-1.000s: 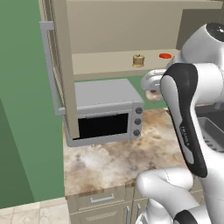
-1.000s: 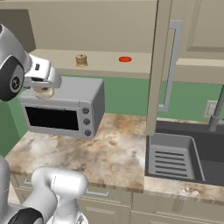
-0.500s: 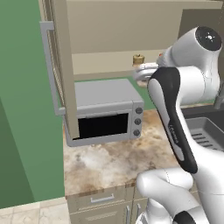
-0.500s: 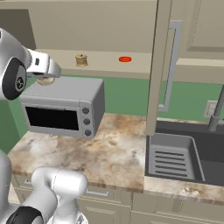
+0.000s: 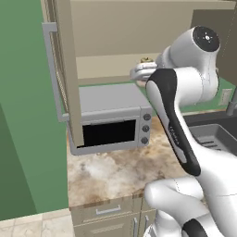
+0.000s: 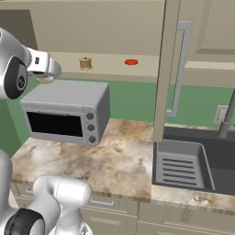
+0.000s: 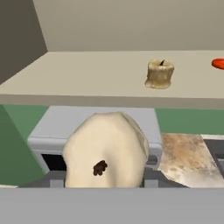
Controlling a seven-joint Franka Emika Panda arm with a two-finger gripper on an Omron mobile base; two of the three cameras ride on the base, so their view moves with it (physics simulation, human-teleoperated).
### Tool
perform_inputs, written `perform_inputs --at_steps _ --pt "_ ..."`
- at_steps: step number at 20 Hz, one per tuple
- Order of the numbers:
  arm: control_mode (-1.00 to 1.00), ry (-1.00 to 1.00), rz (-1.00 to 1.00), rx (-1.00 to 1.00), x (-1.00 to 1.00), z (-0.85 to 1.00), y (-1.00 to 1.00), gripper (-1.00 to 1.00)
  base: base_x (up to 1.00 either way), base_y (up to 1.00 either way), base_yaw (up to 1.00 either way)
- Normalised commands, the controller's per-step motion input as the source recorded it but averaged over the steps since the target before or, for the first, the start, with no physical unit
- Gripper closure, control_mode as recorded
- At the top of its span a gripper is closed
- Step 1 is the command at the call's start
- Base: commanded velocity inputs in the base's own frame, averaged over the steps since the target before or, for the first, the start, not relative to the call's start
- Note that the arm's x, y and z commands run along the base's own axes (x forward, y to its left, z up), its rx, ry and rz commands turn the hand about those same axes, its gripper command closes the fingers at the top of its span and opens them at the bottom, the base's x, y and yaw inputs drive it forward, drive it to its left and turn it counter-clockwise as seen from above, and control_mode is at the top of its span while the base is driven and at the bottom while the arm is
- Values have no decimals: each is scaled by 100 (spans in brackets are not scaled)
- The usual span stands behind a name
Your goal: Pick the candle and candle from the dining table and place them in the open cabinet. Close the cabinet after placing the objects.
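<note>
My gripper (image 7: pixel 105 180) is shut on the pale cream candle (image 7: pixel 105 151), which bulges up between the fingers with a dark spot on its near side. In the right base view the gripper (image 6: pixel 45 73) hangs over the microwave's left end, just in front of and below the cabinet shelf (image 6: pixel 110 69). It also shows from the left (image 5: pixel 139 74). The squat golden-brown candle (image 7: pixel 159 73) stands upright on that shelf (image 7: pixel 83 78), up and to the right of the held one; the base views show this candle (image 6: pixel 85 63) (image 5: pixel 146 60) too. The cabinet doors (image 5: pixel 62 69) (image 6: pixel 167 69) stand open. The dining table is out of view.
A grey microwave (image 6: pixel 64 110) (image 5: pixel 111 115) sits on the marbled counter (image 6: pixel 119 151) directly under the shelf. A flat red disc (image 6: pixel 131 62) (image 7: pixel 218 64) lies on the shelf right of the golden candle. Sink (image 6: pixel 193 160) and faucet (image 6: pixel 227 119) are at the right.
The hand has risen and swung left with the cream candle in it, from beside the microwave's right end to shelf height. The golden candle and the red disc have not moved.
</note>
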Motion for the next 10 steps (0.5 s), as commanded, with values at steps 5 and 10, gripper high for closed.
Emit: perform_inputs --at_steps 5,10 --pt "-100 0 0 0 9 10 26 100 0 0 0" --pt "-100 0 0 0 32 15 17 100 0 0 0"
